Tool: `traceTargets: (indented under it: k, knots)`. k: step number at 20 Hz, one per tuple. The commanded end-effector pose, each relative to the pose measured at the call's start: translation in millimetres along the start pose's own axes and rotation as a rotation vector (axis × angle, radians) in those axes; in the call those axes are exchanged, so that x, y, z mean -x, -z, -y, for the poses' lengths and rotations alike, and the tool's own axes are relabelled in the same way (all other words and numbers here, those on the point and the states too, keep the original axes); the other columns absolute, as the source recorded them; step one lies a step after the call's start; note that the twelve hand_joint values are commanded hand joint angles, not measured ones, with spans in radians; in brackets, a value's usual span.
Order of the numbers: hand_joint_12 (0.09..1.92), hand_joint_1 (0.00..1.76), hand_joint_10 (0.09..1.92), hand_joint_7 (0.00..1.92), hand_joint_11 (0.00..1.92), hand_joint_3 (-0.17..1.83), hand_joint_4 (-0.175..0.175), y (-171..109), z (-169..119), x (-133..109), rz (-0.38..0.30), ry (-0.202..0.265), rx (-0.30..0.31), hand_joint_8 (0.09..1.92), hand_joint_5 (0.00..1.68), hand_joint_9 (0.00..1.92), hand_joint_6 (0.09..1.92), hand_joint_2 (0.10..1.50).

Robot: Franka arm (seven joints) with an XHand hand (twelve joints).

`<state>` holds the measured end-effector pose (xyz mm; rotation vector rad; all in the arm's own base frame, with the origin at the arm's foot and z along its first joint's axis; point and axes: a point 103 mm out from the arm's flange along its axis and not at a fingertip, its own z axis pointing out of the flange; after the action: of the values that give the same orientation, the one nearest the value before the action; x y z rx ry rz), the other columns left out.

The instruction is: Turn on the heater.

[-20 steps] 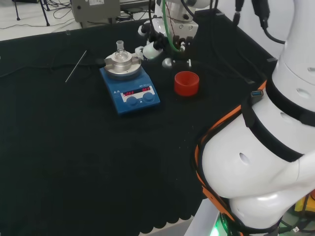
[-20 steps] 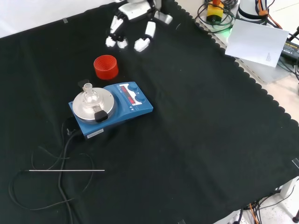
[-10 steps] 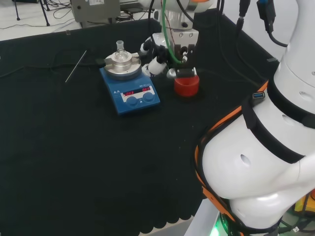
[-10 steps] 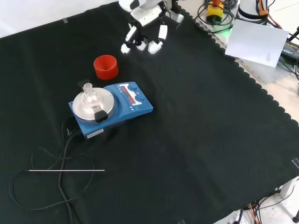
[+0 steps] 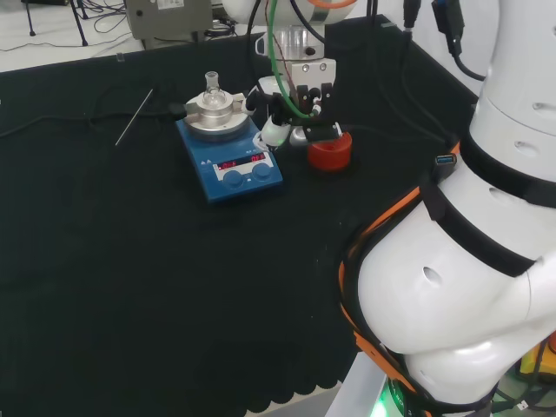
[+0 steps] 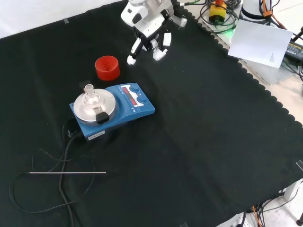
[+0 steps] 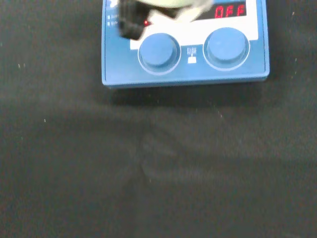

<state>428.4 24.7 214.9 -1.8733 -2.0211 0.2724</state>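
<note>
The hand [image 5: 291,104] is seen held above the black cloth [image 5: 130,261], fingers pointing downward and spread, relaxed; nothing is grasped. In the head view one white fingertip [image 5: 273,133] is lowered beside the right rear corner of the blue heater [image 5: 229,158], just above its panel; contact cannot be judged.

In the front view the hand [image 6: 150,34] is suspended up and to the right of the heater [image 6: 113,109], apart from it, with the red cup [image 6: 107,67] to the hand's left. In the head view that cup [image 5: 330,149] is partly covered by the fingers.

Two round blue knobs [image 7: 159,51] are shown in the wrist view, a blurred dark and white finger part [image 7: 148,17] overlapping the panel above one. A small glass flask [image 5: 211,90] is carried on the heater's metal plate. A thin rod [image 5: 135,115] lies well beyond the heater from the hand.
</note>
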Motion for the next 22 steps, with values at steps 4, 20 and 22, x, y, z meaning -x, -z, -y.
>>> traceTargets:
  k: [4,20,22]
  knots:
    - [1.91,1.41,1.64,1.7,1.92,0.95,-0.052,-12,-13,-12,0.085,0.034,-0.2,1.69,0.44,1.9,0.09,0.7]
    - [1.92,1.44,1.71,1.73,1.92,1.06,-0.036,-29,-35,-16,0.16,0.044,-0.361,1.73,0.37,1.91,0.09,0.66]
    - [1.92,1.44,1.72,1.73,1.92,1.06,-0.035,-31,-37,-16,0.163,0.046,-0.369,1.73,0.37,1.91,0.09,0.66]
